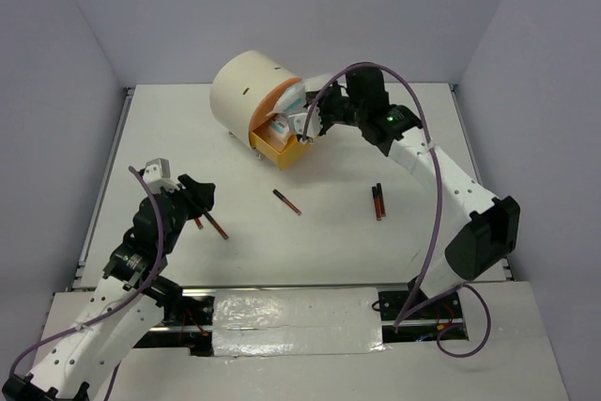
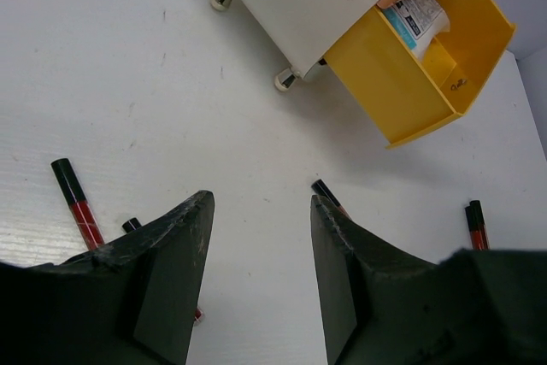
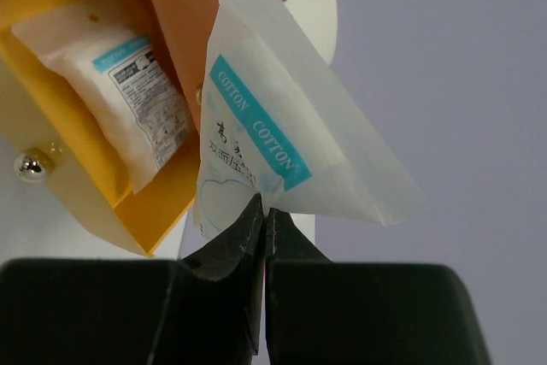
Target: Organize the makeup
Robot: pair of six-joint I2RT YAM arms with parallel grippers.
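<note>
My right gripper (image 3: 264, 208) is shut on the lower edge of a clear cotton packet (image 3: 273, 134) with a blue label, holding it just beside the open yellow drawer (image 3: 60, 168). A second packet (image 3: 115, 96) lies inside that drawer. My left gripper (image 2: 261, 204) hangs open over the bare table with nothing between its fingers. A black-and-red stick (image 2: 75, 203) lies to its left and another stick (image 2: 325, 191) peeks out by its right finger. In the top view one stick (image 1: 286, 201) lies mid-table, a pair of sticks (image 1: 377, 201) lies to the right, and two sticks lie by the left gripper (image 1: 200, 196).
The cream cylindrical chest (image 1: 246, 91) stands at the back centre on small feet, its yellow drawer (image 1: 277, 146) pulled out toward the front right. The right arm (image 1: 441, 171) arches over the table's right side. Purple-grey walls close in the back and sides.
</note>
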